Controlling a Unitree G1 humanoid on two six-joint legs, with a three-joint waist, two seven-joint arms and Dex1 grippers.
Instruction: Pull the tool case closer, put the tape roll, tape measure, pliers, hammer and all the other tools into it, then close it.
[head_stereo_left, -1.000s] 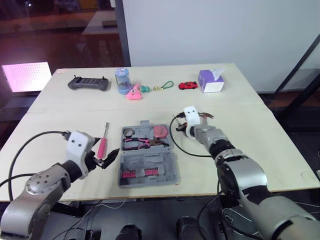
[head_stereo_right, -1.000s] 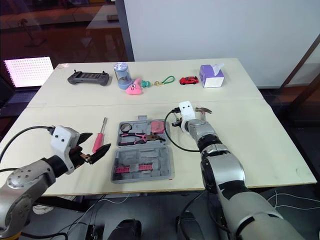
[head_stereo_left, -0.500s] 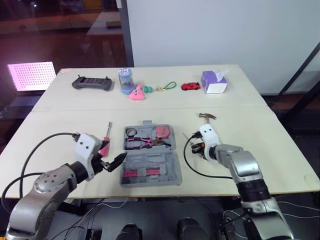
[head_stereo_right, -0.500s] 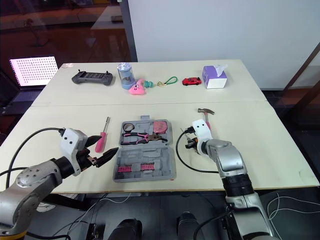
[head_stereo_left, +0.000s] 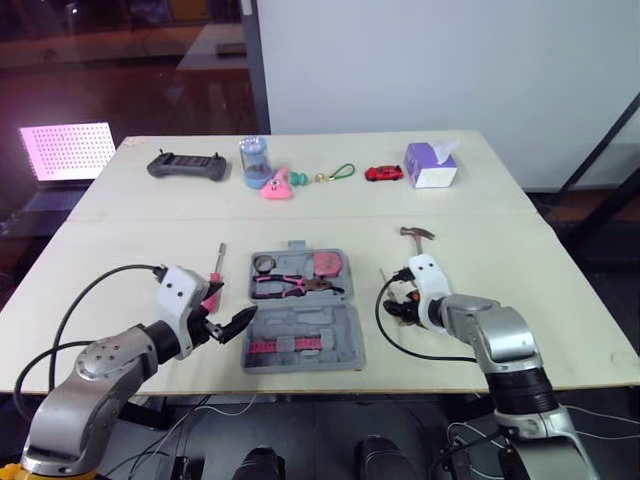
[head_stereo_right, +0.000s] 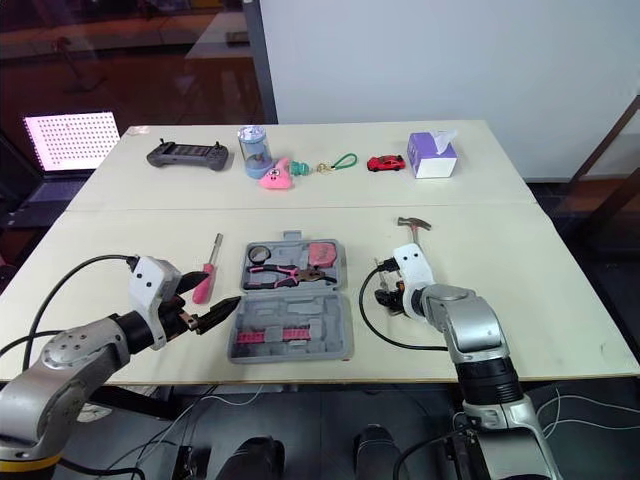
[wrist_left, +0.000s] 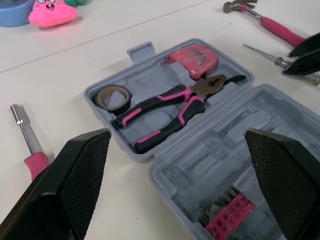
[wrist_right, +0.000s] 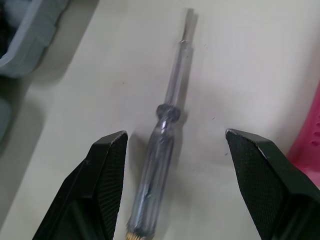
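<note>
The right gripper (wrist_right: 175, 150), spread wide and holding nothing, straddles the clear screwdriver (wrist_right: 167, 125) lying flat between its fingers, so a shallow close could roll the thin round shaft away or snag the pink hammer handle (wrist_right: 307, 142) just beside one finger.

Silver-grey jointed arms (head_stereo_left: 105, 362), white wrist camera housings (head_stereo_left: 181, 292), looping black cables (head_stereo_left: 378, 312), textured black fingers (wrist_left: 82, 172)
</note>
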